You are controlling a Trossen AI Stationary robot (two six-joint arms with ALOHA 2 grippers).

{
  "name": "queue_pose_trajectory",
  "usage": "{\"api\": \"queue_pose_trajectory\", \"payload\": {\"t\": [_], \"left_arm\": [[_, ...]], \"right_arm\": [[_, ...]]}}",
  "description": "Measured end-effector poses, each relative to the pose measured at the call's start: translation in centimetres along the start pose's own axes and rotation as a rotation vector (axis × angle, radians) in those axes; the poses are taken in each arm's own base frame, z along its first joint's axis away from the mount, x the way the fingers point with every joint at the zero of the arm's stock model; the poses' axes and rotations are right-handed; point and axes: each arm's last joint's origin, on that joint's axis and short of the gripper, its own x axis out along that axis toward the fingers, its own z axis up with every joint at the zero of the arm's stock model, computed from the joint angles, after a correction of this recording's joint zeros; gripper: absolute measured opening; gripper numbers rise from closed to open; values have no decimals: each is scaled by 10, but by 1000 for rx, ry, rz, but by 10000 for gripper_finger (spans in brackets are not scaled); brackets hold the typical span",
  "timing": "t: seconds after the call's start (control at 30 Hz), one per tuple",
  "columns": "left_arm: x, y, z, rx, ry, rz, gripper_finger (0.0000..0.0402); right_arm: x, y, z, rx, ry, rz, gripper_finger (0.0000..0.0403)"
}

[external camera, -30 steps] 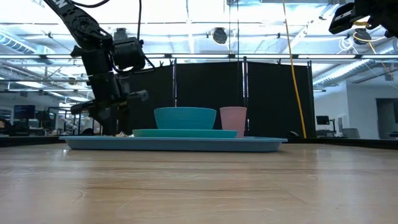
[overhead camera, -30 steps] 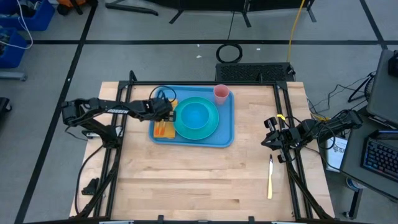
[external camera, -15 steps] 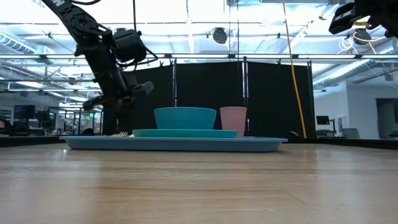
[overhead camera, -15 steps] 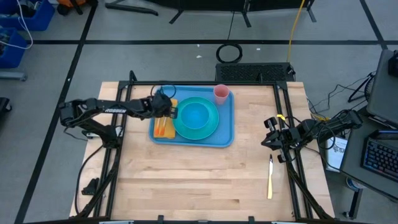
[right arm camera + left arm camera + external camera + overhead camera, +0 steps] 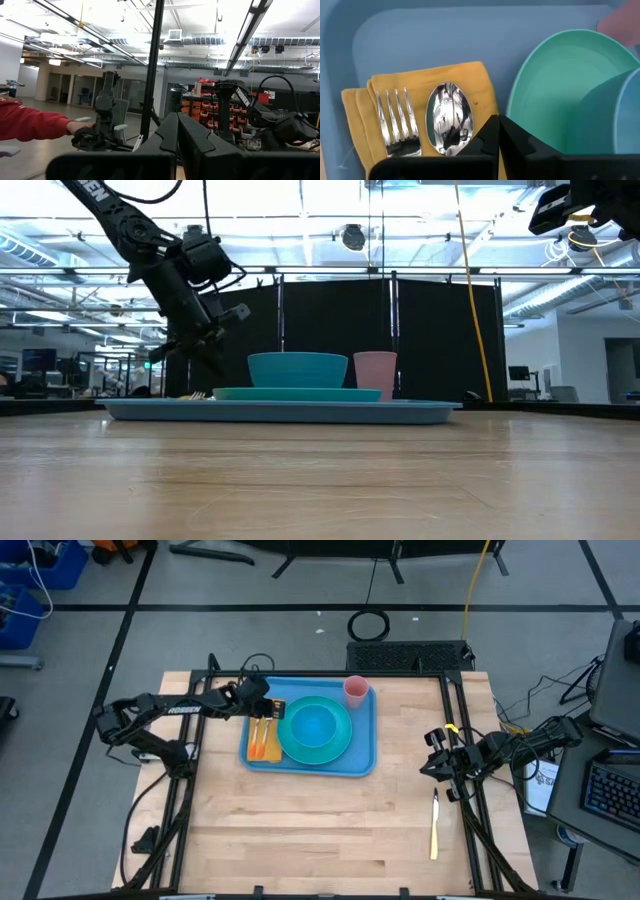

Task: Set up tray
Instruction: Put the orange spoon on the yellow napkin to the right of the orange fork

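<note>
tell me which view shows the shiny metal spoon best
The left wrist view: the shiny metal spoon lies on the folded orange-yellow cloth napkin, bowl clearly visible. In the high view it is a thin sliver; the low and right wrist views do not show it.

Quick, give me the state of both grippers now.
Left gripper: shut, holding nothing, above the napkin on the tray.
Right gripper: shut, holding nothing, parked at the table's right edge.

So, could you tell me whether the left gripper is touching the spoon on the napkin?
Apart: the low view shows the shut left gripper raised above the tray, where the spoon lies.
</note>
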Motion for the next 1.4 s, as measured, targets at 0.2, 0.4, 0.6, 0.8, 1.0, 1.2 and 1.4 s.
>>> {"api": "queue_pose_trajectory", "payload": {"t": [0.2,0.4,0.6,0.8,1.0,1.2,1.4], "left_arm": [[1,3,3,7,11,-20,5],[1,2,3,13,19,-36,5],[1,2,3,12,17,-37,3],[1,2,4,12,15,-39,3],[1,2,4,11,7,-35,4],[1,2,4,11,12,-41,4],[1,2,4,11,18,-48,5]], "right_arm": [[0,0,0,0,0,0,4],[0,0,0,0,0,0,4],[0,0,0,0,0,0,4],[0,0,0,0,0,0,4],[0,0,0,0,0,0,4],[0,0,0,0,0,0,4],[0,0,0,0,0,0,4]]}}
